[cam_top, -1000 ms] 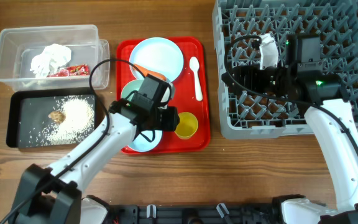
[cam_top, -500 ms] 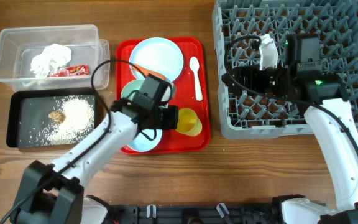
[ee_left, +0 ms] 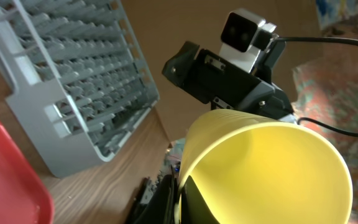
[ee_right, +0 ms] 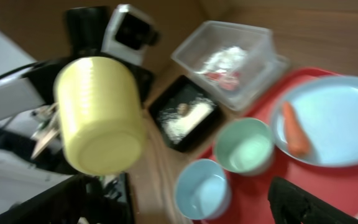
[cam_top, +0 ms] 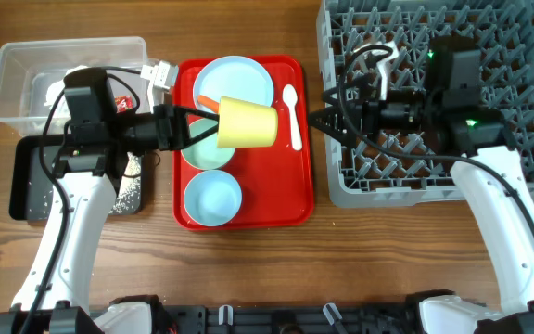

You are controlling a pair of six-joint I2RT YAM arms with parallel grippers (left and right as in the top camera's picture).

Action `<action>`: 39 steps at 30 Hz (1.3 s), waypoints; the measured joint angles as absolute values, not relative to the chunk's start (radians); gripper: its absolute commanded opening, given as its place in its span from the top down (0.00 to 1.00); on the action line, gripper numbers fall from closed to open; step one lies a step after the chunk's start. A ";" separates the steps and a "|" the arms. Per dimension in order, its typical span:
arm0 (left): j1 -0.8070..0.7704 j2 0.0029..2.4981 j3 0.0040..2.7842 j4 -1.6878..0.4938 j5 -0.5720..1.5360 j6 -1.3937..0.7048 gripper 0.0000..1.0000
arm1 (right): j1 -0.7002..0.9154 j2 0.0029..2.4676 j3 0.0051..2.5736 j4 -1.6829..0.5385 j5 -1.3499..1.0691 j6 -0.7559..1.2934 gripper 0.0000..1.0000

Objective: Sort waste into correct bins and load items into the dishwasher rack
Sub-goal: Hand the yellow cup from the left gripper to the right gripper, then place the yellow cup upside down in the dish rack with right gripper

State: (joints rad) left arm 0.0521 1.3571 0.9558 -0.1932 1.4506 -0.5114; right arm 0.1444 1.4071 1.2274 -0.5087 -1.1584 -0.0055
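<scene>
My left gripper [cam_top: 198, 130] is shut on the rim of the small yellow cup [cam_top: 247, 122] and holds it on its side above the red tray; its inside shows at the lower right of the left wrist view [ee_left: 266, 174]. My right gripper [cam_top: 326, 121] is open and empty, pointing left at the cup from the edge of the grey dishwasher rack [cam_top: 434, 176]. The right wrist view shows the cup's base [ee_right: 101, 121]. The blue plate [cam_top: 244, 74] carries the carrot piece [cam_top: 206, 100]. The white spoon [cam_top: 291, 113], a green bowl [cam_top: 204, 153] and a blue bowl [cam_top: 213, 197] lie on the tray.
The flat red tray [cam_top: 286, 199] sits mid-table. The clear tub [cam_top: 26, 65] stands at the back left, partly hidden by my left arm. The black tray [cam_top: 26, 190] with rice [cam_top: 130, 190] lies in front of it. The rack fills the right side.
My left gripper has lifted the yellow cup off the red tray, tipped it sideways and pulled back left. My right gripper has moved left from over the rack toward the cup.
</scene>
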 measured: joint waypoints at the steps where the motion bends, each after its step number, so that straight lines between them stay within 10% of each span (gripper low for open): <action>1: 0.052 1.357 0.956 -0.193 1.468 -0.515 0.96 | 0.165 1.407 1.227 -0.483 -1.190 -0.006 0.07; 16: 0.072 1.357 0.956 -0.177 1.502 -0.518 0.96 | 0.419 1.409 1.227 -0.338 -1.123 0.068 0.16; 23: 0.072 1.356 0.956 -0.178 1.518 -0.518 0.96 | 0.438 1.409 1.227 -0.298 -1.079 0.112 0.40; 29: 0.072 1.356 0.956 -0.183 1.517 -0.513 0.75 | 0.438 1.409 1.227 -0.297 -1.079 0.112 0.41; 39: 0.072 1.356 0.956 -0.190 1.510 -0.514 0.67 | 0.122 1.358 1.229 -0.547 -0.929 0.114 0.47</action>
